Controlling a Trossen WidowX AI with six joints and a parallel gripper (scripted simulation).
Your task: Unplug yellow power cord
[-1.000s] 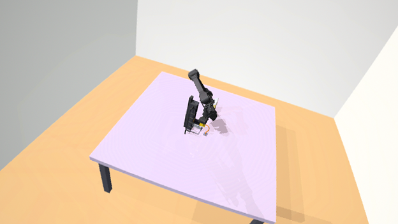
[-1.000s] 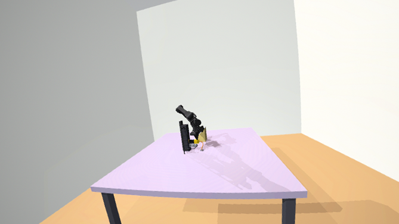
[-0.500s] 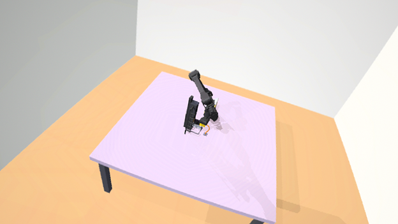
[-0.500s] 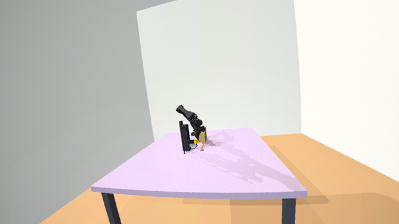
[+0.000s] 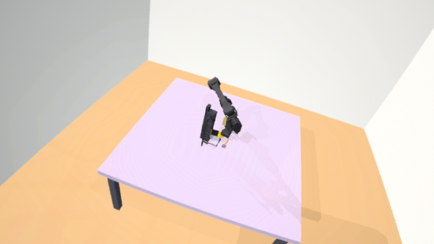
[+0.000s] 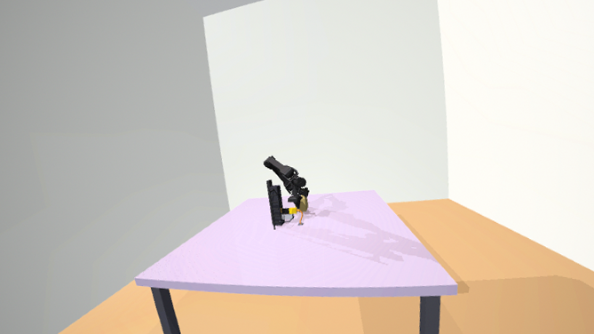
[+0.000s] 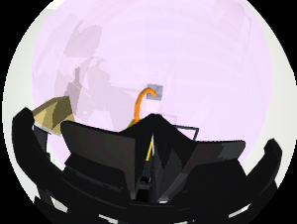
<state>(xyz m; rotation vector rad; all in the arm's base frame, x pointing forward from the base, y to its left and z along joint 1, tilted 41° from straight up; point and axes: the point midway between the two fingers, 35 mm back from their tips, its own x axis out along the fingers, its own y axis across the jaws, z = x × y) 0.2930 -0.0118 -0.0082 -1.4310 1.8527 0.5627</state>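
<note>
The black power strip (image 5: pixel 206 125) (image 6: pixel 273 204) stands upright on the table. The yellow plug (image 5: pixel 220 134) (image 6: pixel 292 210) sits at a black piece that sticks out of the strip near its lower end. In the wrist view a thin strip of the plug (image 7: pixel 149 150) shows in the slit behind the fingers. The orange cord (image 5: pixel 227 142) (image 6: pixel 302 217) (image 7: pixel 137 106) curves from the plug to a small grey block. My gripper (image 5: pixel 226 133) (image 6: pixel 293 199) (image 7: pixel 155 117) is shut, its fingertips together with nothing seen between them. It is right by the plug; whether it touches the plug is hidden.
The small grey block (image 5: pixel 223 146) (image 6: pixel 300 224) (image 7: pixel 157 90) is at the cord's end on the pale purple table (image 5: pixel 163 167) (image 6: pixel 228 258). A thin dark wire frame (image 7: pixel 188 128) is near the strip's foot. A tan piece (image 5: pixel 224 121) (image 6: pixel 303 204) (image 7: pixel 56 113) is beside the gripper.
</note>
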